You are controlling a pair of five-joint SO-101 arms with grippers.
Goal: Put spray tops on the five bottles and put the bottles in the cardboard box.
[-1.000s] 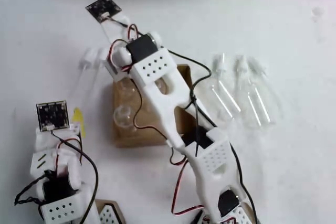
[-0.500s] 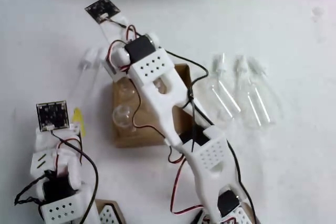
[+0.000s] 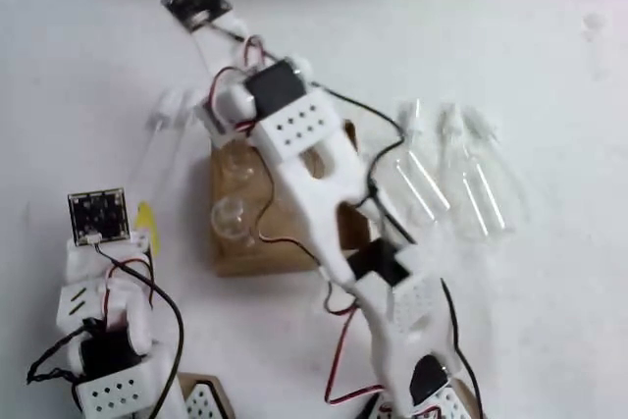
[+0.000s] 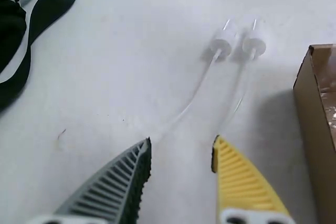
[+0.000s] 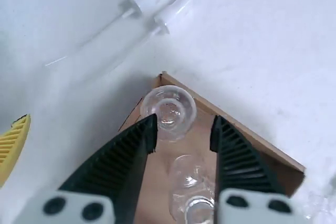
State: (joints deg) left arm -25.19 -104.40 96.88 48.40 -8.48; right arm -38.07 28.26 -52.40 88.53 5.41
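The cardboard box [image 3: 294, 252] sits mid-table with three clear bottles standing in it. My right gripper [image 5: 182, 124] hangs open over the box's far corner, its black fingers apart above one bottle [image 5: 169, 109]; a second bottle [image 5: 191, 182] stands closer. Two loose spray tops [image 4: 221, 43] [image 4: 254, 45] with thin tubes lie left of the box [image 4: 315, 103]. My left gripper [image 4: 181, 145] is open just short of the tubes' ends, holding nothing. Two clear bottles [image 3: 422, 179] lie right of the box.
The right arm [image 3: 314, 174] stretches over the box from the near edge, with loose red and black wires. A black strap [image 4: 31, 19] lies beyond the left gripper. The left arm's base [image 3: 108, 360] is at the near left corner.
The right arm's wrist has shifted slightly toward the table's far side above the box. The left arm has kept still.
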